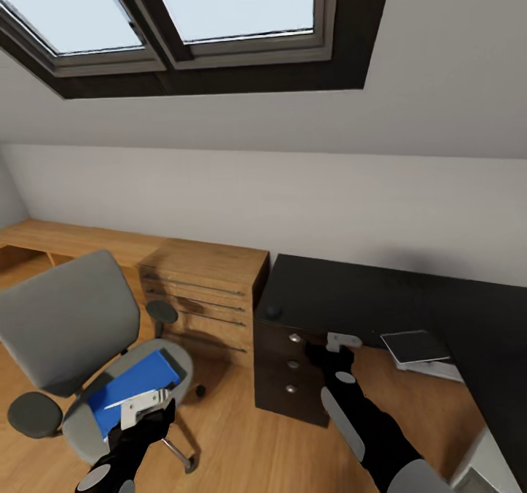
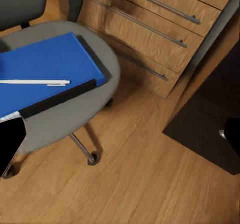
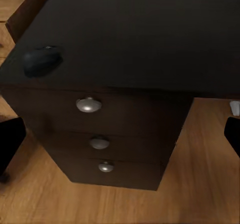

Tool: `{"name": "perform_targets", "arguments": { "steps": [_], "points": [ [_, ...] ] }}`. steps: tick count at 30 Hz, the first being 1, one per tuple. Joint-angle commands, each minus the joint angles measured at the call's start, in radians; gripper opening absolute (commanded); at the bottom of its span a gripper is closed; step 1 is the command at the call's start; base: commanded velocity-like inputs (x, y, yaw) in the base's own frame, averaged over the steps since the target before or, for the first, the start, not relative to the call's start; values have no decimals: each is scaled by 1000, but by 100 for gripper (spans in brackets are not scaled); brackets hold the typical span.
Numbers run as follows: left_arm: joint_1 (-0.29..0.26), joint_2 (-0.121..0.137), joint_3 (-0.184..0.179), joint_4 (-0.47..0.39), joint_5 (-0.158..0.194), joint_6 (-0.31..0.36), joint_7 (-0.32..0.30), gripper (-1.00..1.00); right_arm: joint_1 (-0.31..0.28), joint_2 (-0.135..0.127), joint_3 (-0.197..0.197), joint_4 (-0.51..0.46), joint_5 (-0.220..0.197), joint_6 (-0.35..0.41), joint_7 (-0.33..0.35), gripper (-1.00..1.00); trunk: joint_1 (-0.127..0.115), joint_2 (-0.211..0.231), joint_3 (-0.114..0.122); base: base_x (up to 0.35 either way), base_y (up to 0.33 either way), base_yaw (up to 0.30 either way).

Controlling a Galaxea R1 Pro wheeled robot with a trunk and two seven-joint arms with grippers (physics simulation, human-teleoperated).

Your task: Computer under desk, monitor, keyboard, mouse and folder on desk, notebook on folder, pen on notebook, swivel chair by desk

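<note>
From my head camera I have the grey swivel chair (image 1: 80, 347) at lower left on the wood floor (image 1: 241, 442), well apart from the dark desk (image 1: 410, 295) that runs along the right. The blue folder (image 1: 132, 390) lies flat on the chair seat, and in the left wrist view a white pen (image 2: 35, 82) rests on top of the folder (image 2: 45, 72), with a dark band along the folder's near edge that could be a notebook, though I cannot be sure at this angle. My left gripper (image 1: 146, 404) hangs just above the front of the seat; its jaws look parted with nothing between them. My right gripper (image 1: 342, 342) is held out in front of the desk's drawer column (image 1: 289, 369), and the right wrist view has a dark finger (image 3: 10, 141) at each side of the frame, so it stands wide open and empty. The black mouse (image 3: 42, 61) sits near the desk's corner above the three round knobs (image 3: 89, 104). A light wooden dresser (image 1: 208, 288) stands between chair and desk, beneath the skylight (image 1: 183, 10).
</note>
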Motion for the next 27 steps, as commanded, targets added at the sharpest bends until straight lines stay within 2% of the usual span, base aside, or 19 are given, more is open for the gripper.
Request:
{"name": "perform_targets", "arguments": {
  "steps": [1, 6, 16, 21, 27],
  "points": [
    [0, 0, 0, -2, 11, 4, 6, 100, 2, -1, 4, -1, -5, -5, -7, 100, 1, -1, -1, 245, 48, 267],
    [0, -1, -1, -2, 11, 4, 6, 100, 7, 1, 6, -1, -5, -17, -7, 100, 1, -1, -1, 150, 23, 272],
    [0, -3, -3, 0, 11, 5, 6, 100, 9, 2, 10, 0, -5, -20, -7, 100, 1, -1, -2, 24, 4, 259],
    [0, -3, -3, 2, 11, 5, 6, 100, 10, 1, 11, 0, -5, -21, -6, 100, 1, -1, -2, 93, 0, 82],
    [0, -4, -4, 4, 11, 5, 6, 100, 10, 1, 11, 0, -6, -22, -1, 100, 1, -1, -2, 276, 0, 15]
  ]
}}
